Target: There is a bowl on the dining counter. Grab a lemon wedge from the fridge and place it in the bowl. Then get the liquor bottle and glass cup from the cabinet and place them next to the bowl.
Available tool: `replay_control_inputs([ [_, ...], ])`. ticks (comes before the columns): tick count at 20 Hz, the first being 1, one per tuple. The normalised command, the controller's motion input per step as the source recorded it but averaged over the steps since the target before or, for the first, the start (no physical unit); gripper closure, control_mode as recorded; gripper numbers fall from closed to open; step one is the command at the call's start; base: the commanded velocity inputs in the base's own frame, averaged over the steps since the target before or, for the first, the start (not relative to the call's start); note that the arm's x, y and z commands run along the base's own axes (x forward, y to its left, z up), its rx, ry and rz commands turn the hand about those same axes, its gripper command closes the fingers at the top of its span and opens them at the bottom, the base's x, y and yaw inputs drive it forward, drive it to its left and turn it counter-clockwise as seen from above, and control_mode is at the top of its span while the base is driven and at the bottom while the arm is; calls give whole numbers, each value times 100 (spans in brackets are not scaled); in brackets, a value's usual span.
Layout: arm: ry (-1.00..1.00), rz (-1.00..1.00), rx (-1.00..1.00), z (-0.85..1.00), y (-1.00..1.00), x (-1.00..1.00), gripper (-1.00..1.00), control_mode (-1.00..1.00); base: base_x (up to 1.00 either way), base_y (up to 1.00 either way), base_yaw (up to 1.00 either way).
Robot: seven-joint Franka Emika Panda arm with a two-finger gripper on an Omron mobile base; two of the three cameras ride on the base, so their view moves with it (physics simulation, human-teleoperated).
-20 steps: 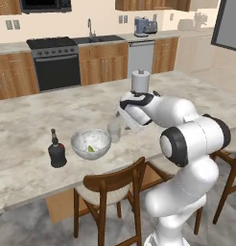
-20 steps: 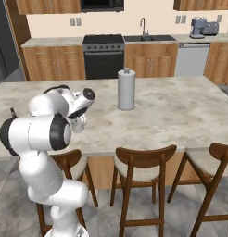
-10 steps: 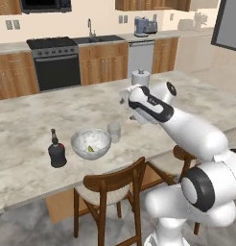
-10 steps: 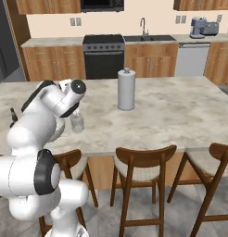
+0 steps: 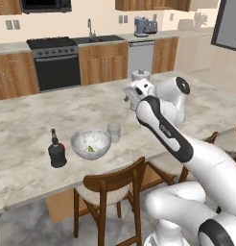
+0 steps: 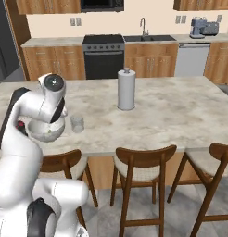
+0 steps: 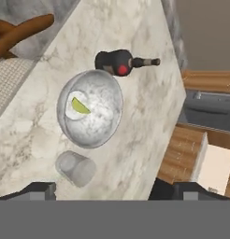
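A grey bowl (image 5: 91,143) stands on the marble dining counter (image 5: 29,120) with a yellow-green lemon wedge (image 5: 91,149) inside it. The dark liquor bottle (image 5: 56,150) stands upright just left of the bowl, and the clear glass cup (image 5: 113,131) just right of it. My gripper (image 5: 129,98) hangs above the counter, up and to the right of the cup, touching nothing. The hand view looks down on the bowl (image 7: 90,108), lemon wedge (image 7: 79,106), bottle (image 7: 118,62) and cup (image 7: 75,168). There the gripper (image 7: 110,191) is open with nothing between its fingertips (image 7: 39,190).
A paper towel roll (image 6: 126,89) stands on the counter beyond the arm. Wooden stools (image 5: 112,192) line the counter's near edge. The bowl (image 6: 45,131) and cup (image 6: 77,123) sit near that edge. A stove (image 5: 56,65) and sink run along the far wall.
The gripper has risen and drawn back from the glass cup, staying open, as the arm folded back. Bowl, bottle and cup have stayed in place.
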Motion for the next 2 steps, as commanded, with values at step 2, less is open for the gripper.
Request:
replay_control_inputs([
  [2, 0, -9, -12, 40, 1, -91, -100, -100, 0, 0, 0],
])
